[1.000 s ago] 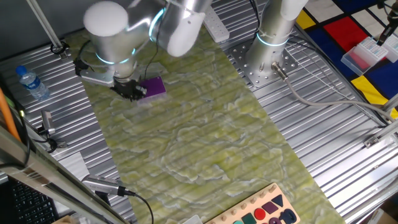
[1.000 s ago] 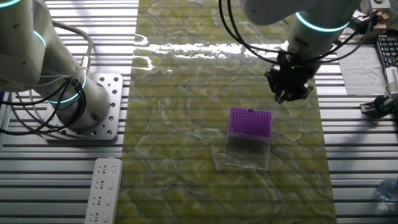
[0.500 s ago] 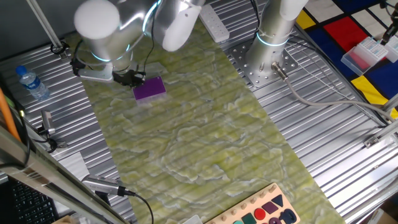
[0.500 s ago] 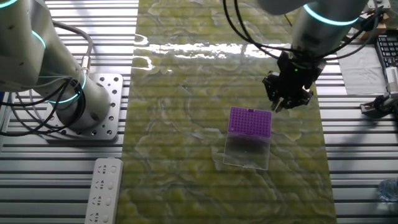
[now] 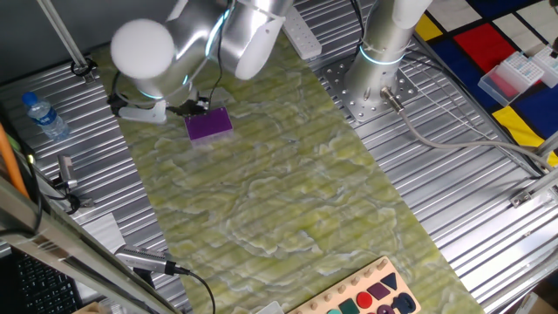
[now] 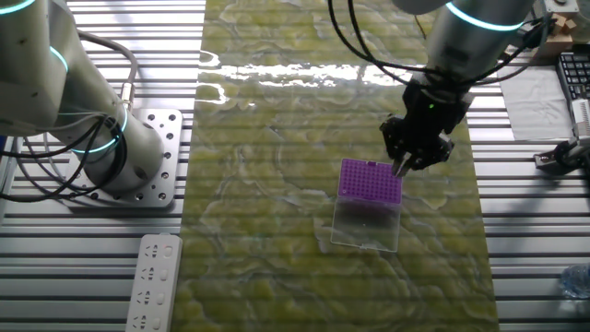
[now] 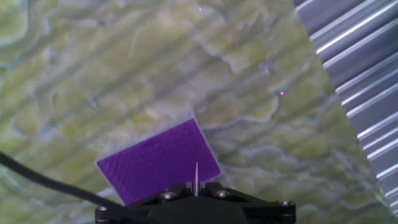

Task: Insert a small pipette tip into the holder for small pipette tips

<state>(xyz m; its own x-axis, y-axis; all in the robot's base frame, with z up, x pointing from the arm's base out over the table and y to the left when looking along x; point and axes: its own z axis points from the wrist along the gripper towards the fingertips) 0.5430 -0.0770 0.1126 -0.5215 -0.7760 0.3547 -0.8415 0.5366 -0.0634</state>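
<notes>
The holder for small pipette tips is a flat purple block [image 6: 371, 179] on the green mat, with a clear lid lying open on its near side in this fixed view. It also shows in the other fixed view [image 5: 209, 124] and in the hand view [image 7: 158, 162]. My gripper [image 6: 406, 166] hangs just above the holder's right far corner. It is shut on a small pipette tip [image 7: 196, 177], a thin clear needle that points out between the jaws over the purple block. In one fixed view the gripper [image 5: 197, 108] is mostly hidden behind the arm.
A green marbled mat [image 6: 277, 231] covers the table's middle, with ribbed metal on both sides. A second arm's base [image 6: 111, 157] stands at the left. A water bottle [image 5: 44, 116], a white power strip [image 6: 150, 281] and a shape-sorting board [image 5: 370, 295] lie at the edges.
My gripper has moved from beyond the holder's far right side down and toward the holder, and now hangs over its corner. The holder has not moved.
</notes>
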